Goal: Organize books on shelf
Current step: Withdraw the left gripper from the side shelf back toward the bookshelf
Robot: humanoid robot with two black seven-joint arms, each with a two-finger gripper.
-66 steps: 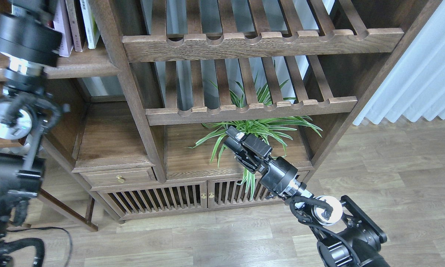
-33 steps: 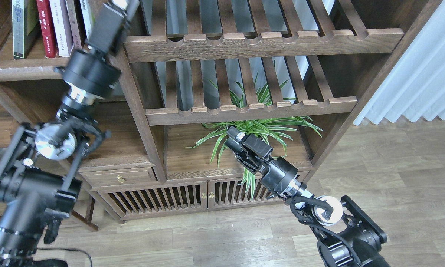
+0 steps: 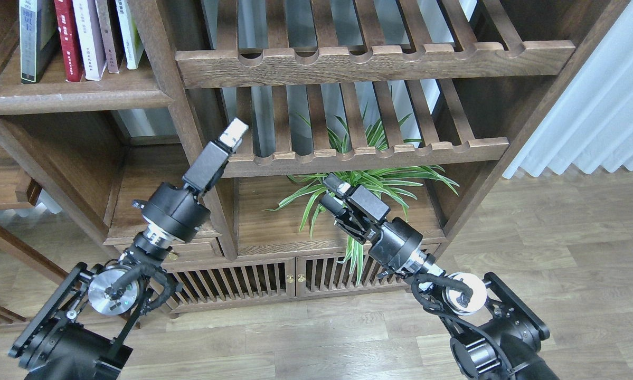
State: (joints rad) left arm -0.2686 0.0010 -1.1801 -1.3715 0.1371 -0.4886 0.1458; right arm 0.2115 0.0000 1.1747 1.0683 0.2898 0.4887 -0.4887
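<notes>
The shelf point(image 3: 68, 97) has bare board in front of the 5 upright books point(image 3: 78, 37), which crowd its back. Below it an open bay point(image 3: 152, 184) stands free. A thick post point(image 3: 189, 132) walls that bay from the middle section, and the left gripper point(image 3: 232, 134) sits against it. The plant point(image 3: 369, 182) fills the lower middle bay, touching the right gripper point(image 3: 331, 194). 2 slatted racks point(image 3: 358, 153) bar the space above.

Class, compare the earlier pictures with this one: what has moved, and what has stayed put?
The left gripper dropped from the books on the shelf, down and rightward to the bookcase post, holding nothing. The right gripper by the plant barely shifted. Books remain standing.
</notes>
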